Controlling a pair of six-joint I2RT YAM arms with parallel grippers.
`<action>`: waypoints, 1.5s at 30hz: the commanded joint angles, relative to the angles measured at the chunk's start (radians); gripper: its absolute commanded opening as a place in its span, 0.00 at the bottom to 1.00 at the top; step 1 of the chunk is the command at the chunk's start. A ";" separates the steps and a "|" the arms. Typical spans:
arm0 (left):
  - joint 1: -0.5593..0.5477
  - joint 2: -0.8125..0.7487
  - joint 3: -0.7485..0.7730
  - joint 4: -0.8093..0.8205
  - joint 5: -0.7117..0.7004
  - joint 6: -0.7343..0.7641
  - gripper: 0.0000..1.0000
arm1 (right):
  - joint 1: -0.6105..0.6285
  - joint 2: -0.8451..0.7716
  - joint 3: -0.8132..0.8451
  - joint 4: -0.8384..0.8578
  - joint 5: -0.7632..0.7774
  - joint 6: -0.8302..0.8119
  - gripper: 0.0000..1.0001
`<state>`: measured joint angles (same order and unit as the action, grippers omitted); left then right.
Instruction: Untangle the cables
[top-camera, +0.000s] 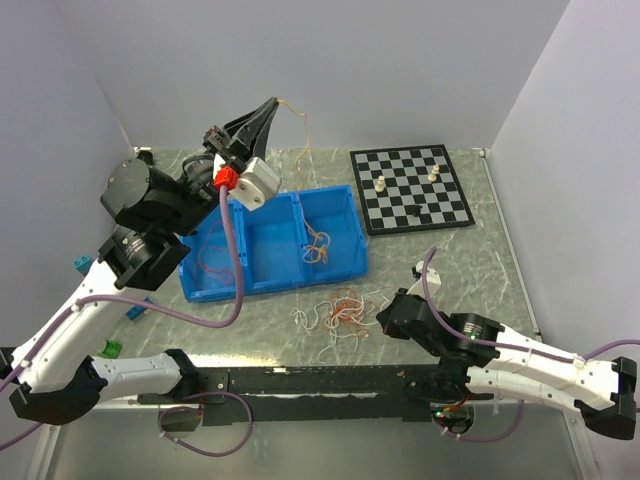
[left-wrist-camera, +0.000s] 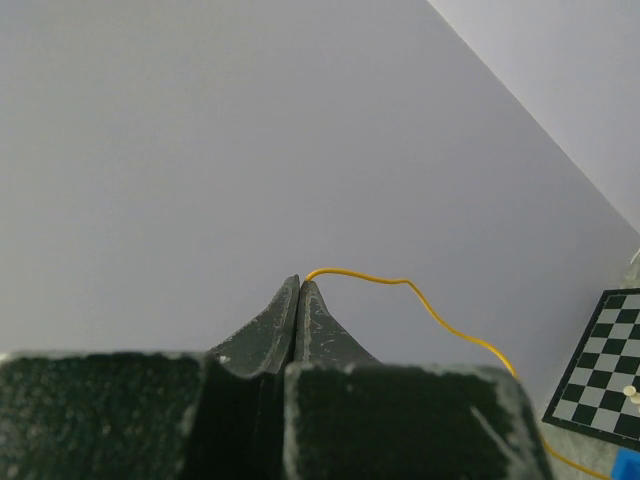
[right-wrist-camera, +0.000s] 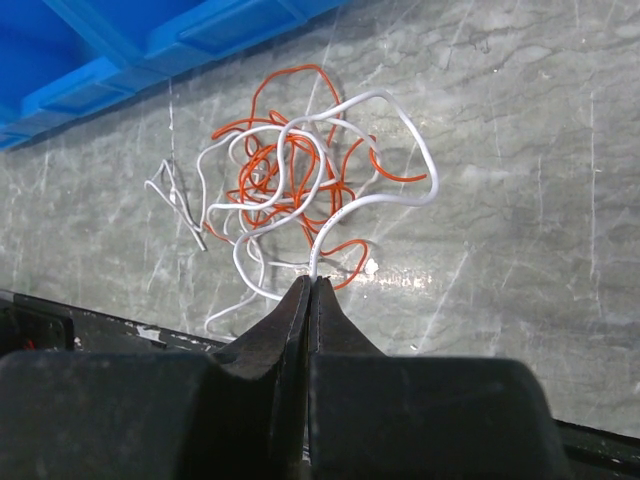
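My left gripper (left-wrist-camera: 300, 283) pinches a floppy yellow cable (left-wrist-camera: 440, 315) trailing off my tips, right gripper (right-wrist-camera: 310, 285) clamps a white cable (right-wrist-camera: 330, 215) from the light tangle (right-wrist-camera: 290, 190) just ahead, so grab ends.

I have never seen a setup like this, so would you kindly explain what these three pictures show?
Two robot arms stand at a table's near edge. One picture looks down from above; the other two come from cameras on the wrists. The left gripper, raised high, is shut on a thin yellow cable that trails down toward the blue bin. The right gripper, low over the table, pinches a white cable from the tangled pile. A chessboard lies at the back.
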<state>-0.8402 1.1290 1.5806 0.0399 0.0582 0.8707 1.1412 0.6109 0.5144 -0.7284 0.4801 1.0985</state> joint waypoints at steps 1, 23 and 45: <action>0.001 0.002 0.036 0.060 0.026 0.025 0.01 | 0.006 0.001 -0.001 0.035 0.015 -0.008 0.00; -0.002 0.005 0.070 0.178 0.043 0.056 0.01 | 0.006 -0.045 0.045 0.231 -0.017 -0.260 0.42; -0.151 0.014 0.168 0.061 -0.017 0.143 0.01 | -0.066 0.418 0.055 1.281 -0.167 -0.993 0.91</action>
<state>-0.9718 1.1511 1.7119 0.1093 0.0727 0.9840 1.1229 0.9909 0.5182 0.3511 0.2966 0.1768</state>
